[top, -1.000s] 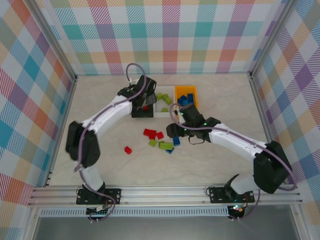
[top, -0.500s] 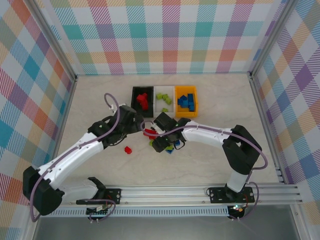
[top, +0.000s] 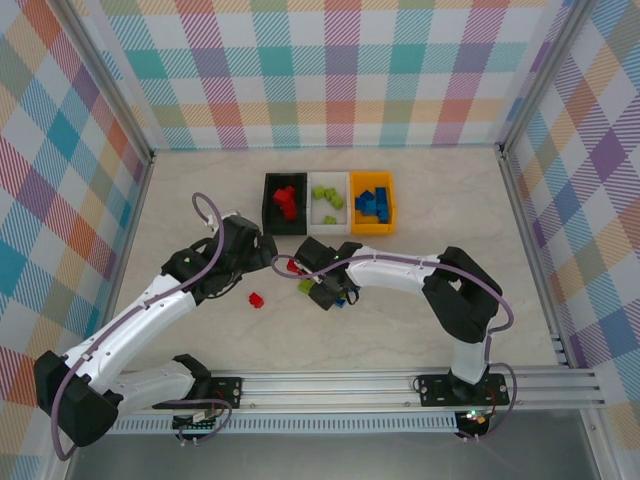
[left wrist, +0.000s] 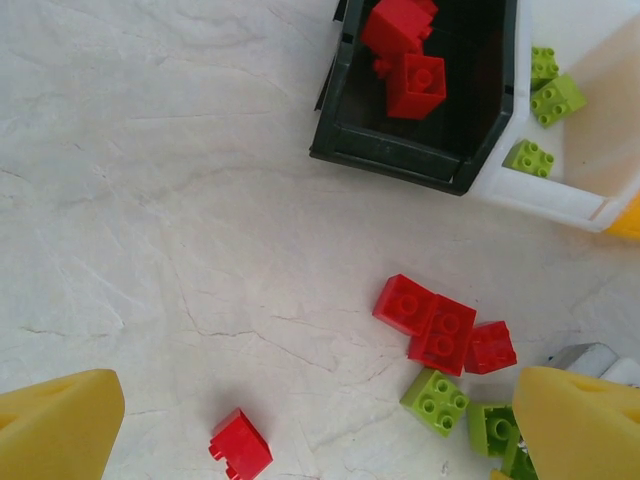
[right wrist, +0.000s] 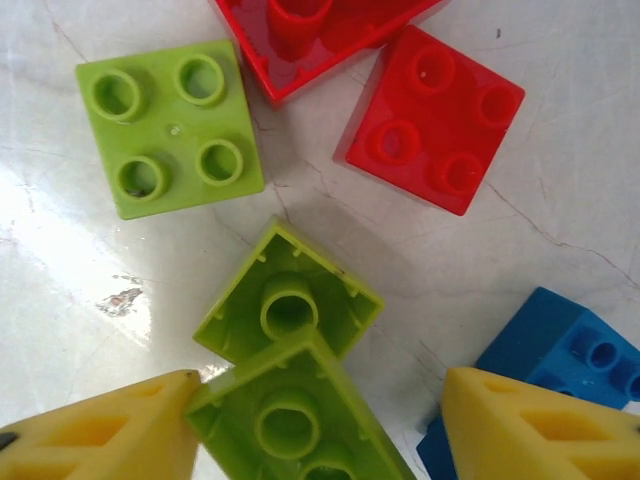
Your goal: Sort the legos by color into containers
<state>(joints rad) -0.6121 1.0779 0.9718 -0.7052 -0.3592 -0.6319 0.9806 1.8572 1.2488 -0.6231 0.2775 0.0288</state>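
Containers: three in a row at the far side of the tabletop (top: 450,200), namely the black bin (top: 266,205), white bin (top: 328,230) and orange-yellow bin (top: 372,229).
Sorted legos: two red bricks (left wrist: 415,85) in the black bin; about four lime green bricks (left wrist: 530,157) in the white bin; blue bricks (top: 372,203) in the orange-yellow bin, too small to count.
Loose legos: a red trio (left wrist: 445,333), three loose green bricks (right wrist: 170,125) and one blue brick (right wrist: 560,350) clustered near the bins; a lone red brick (left wrist: 240,445) well apart.
Left tool (left wrist: 315,400): fingers wide apart, holding nothing, above bare tabletop.
Right tool (right wrist: 320,390): fingers apart, straddling an upturned green brick (right wrist: 290,425); one finger touches it, the other stands clear.
Obstructed: the blue brick lies partly behind a finger; the right arm (top: 400,272) covers part of the cluster.
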